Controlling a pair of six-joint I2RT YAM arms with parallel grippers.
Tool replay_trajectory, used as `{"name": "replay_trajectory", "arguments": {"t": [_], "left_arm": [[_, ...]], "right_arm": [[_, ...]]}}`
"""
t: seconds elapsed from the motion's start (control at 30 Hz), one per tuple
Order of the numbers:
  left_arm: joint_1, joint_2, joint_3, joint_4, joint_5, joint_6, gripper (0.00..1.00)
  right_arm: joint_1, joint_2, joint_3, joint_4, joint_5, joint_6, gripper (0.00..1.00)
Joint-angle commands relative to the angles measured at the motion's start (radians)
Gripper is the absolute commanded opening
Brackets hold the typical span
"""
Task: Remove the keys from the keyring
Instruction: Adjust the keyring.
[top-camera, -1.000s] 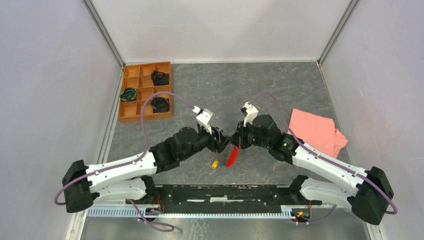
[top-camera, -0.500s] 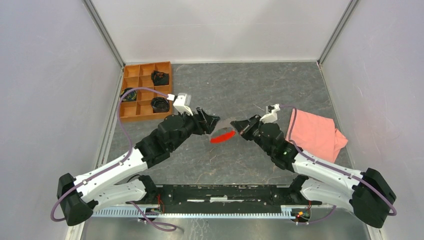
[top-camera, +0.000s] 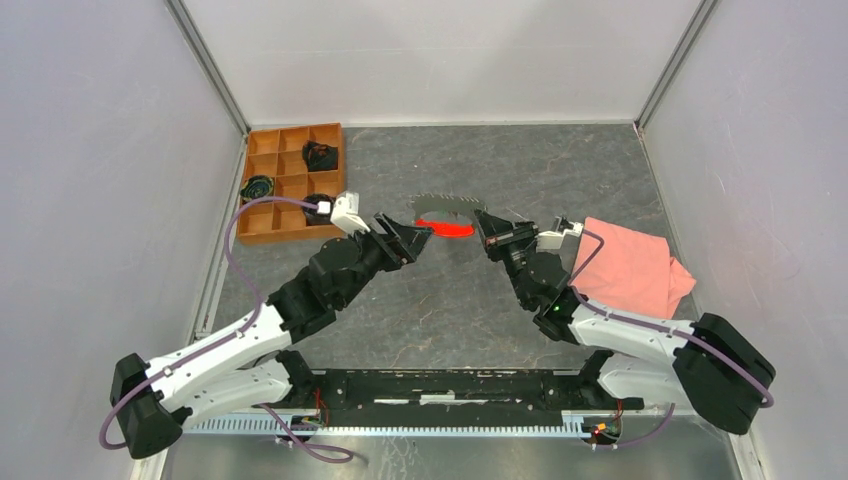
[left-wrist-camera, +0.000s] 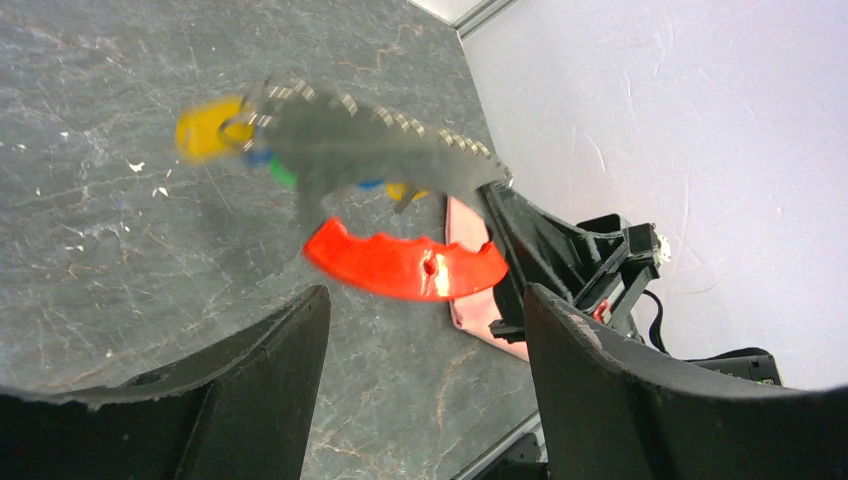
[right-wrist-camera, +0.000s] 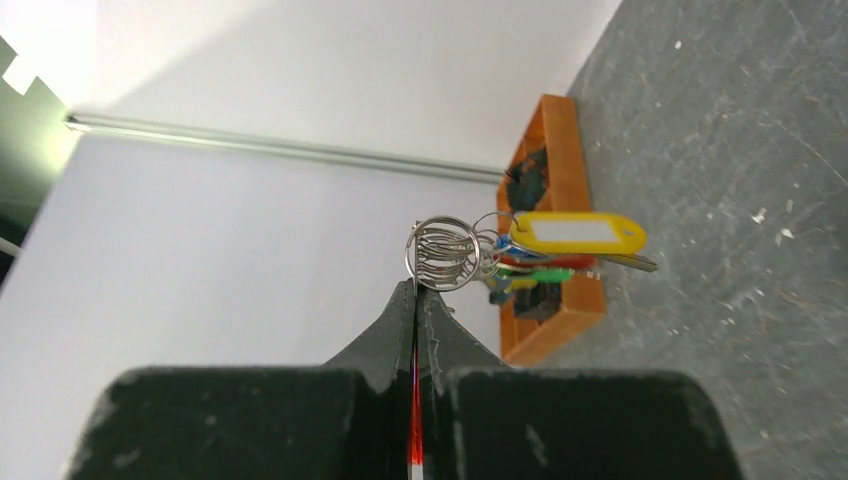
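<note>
My right gripper is shut on one end of the keyring's red strap and holds it level above the table. In the right wrist view the strap shows as a red line between the shut fingers. The metal ring sits just past the tips, with the keys, yellow, red, green and blue, hanging off it. My left gripper is open and empty, just left of the strap and apart from it. In the left wrist view the strap lies ahead of the open fingers, and the keys are a blurred smear.
An orange compartment tray with black items stands at the back left, and shows in the right wrist view. A pink cloth lies at the right, close behind my right arm.
Both arms have risen and moved away from the near edge. The strap and keys went up with the right gripper. The left gripper has come off the strap and stands open.
</note>
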Motion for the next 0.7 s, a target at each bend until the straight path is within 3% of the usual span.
{"name": "replay_trajectory", "arguments": {"t": [0.0, 0.47, 0.67], "left_arm": [[0.005, -0.018, -0.052, 0.161, -0.051, -0.133, 0.78], [0.005, 0.162, -0.078, 0.443, -0.187, -0.283, 0.73], [0.005, 0.206, -0.072, 0.547, -0.237, -0.272, 0.6]], "right_arm": [[0.005, 0.038, 0.058, 0.145, 0.083, 0.071, 0.0], [0.085, 0.159, 0.149, 0.229, 0.133, 0.165, 0.02], [0.116, 0.164, 0.15, 0.221, 0.163, 0.181, 0.02]]}}
